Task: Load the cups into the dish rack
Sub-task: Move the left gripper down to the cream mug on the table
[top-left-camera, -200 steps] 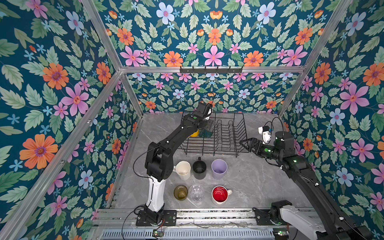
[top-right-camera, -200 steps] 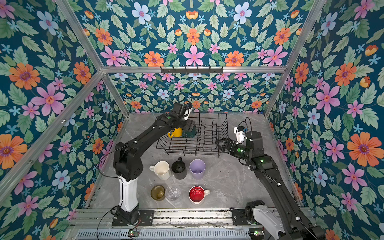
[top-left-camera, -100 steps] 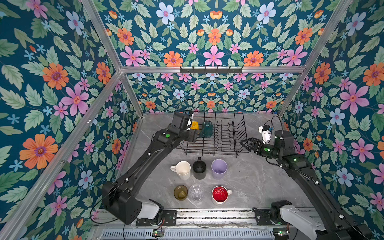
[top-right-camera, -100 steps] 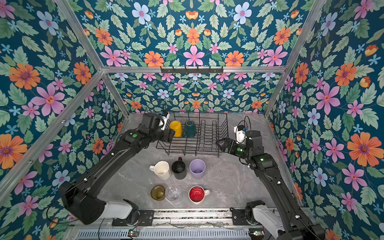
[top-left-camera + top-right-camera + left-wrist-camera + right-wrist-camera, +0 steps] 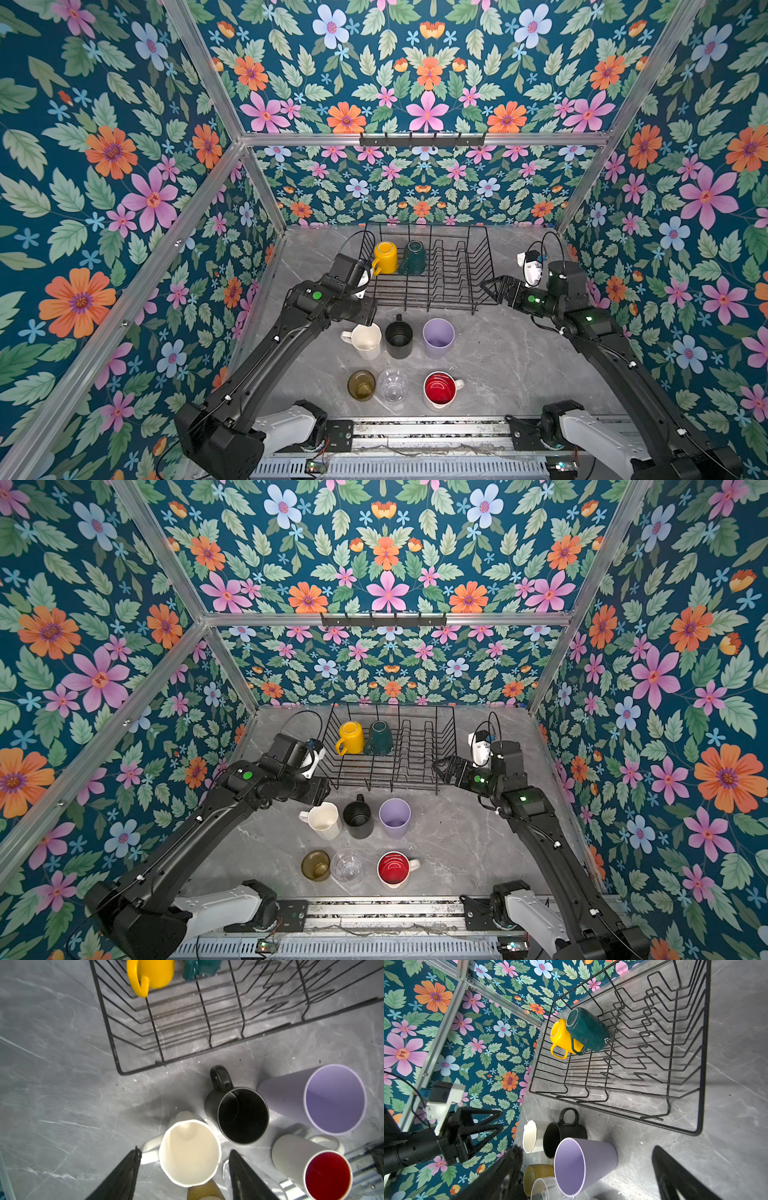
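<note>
Two cups are lodged in the dish rack (image 5: 453, 278), at its far left corner: the yellow mug (image 5: 385, 257) and the teal mug (image 5: 412, 258), bottoms up. Six are left on the bench (image 5: 519, 365): cream mug (image 5: 365, 340), black mug (image 5: 399, 338), lilac tumbler (image 5: 438, 337), olive glass (image 5: 361, 385), clear glass (image 5: 392, 386) and red-lined mug (image 5: 440, 388). The left fingers (image 5: 120, 1178) and right fingers (image 5: 675, 1178) are spread, and nothing is held.

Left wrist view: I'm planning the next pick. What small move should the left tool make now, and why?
Probably lower the left tool straight down around the cream ceramic mug: its open jaws flank that mug from above, and the mug stands on the table outside the black wire dish rack.
</note>
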`<action>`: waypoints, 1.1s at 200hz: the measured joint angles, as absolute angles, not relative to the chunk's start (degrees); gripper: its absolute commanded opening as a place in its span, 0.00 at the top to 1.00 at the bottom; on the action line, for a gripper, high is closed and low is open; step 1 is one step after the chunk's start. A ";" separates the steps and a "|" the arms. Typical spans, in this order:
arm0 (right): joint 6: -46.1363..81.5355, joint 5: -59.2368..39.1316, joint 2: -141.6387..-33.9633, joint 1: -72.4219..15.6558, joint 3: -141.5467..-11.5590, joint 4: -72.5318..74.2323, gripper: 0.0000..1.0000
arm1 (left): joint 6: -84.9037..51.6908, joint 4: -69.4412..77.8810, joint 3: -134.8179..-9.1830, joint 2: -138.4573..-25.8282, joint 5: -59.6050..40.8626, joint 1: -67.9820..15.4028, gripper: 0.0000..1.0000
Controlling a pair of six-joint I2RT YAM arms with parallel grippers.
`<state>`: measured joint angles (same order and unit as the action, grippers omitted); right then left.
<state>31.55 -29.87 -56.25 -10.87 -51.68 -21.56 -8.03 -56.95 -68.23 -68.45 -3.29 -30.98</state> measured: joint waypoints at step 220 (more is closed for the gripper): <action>31.31 -29.41 -54.37 -10.87 -51.24 -23.14 0.03 | -9.21 -57.08 -65.80 -82.00 1.67 -29.67 0.38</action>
